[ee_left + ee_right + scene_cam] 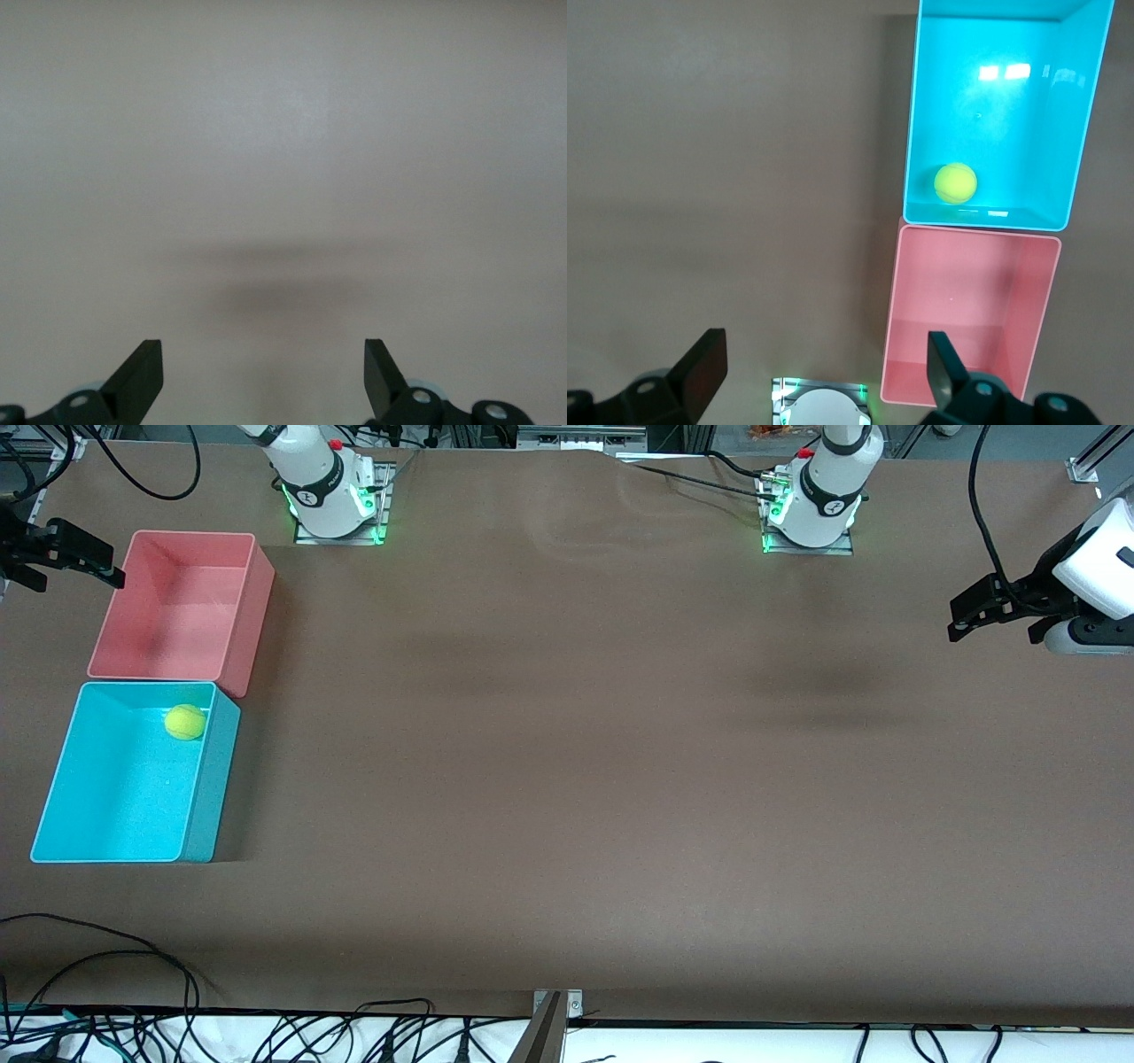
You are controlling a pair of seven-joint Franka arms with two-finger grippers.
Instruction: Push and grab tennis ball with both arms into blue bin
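ball: small fuzzy yellow-green tennis ball [185, 722] is lying inside the rectangular cyan-blue plastic bin [53, 791], in the corner close to the wall that adjoins the same-shaped pink plastic bin [257, 615]; task is looking done.
L gripper: black two-finger left gripper [961, 622] is hanging over the bare brown table [567, 779] at the left arm's end, jaws spread wide, holding nothing.
R gripper: black two-finger right gripper [111, 574] is hovering at the pink bin's edge at the right arm's end, jaws wide apart, empty too.
risk: low imo. A low sweep by the R arm could be clipping a bin rim and shifting it; ball itself is sitting well below the rim.
right wrist view: is showing both bins touching end to end, ball [955, 182] by the shared wall, plus the arm base.
left wrist view: is showing only bare table and its own shadow, no bins.
front view: only one placing both grippers.
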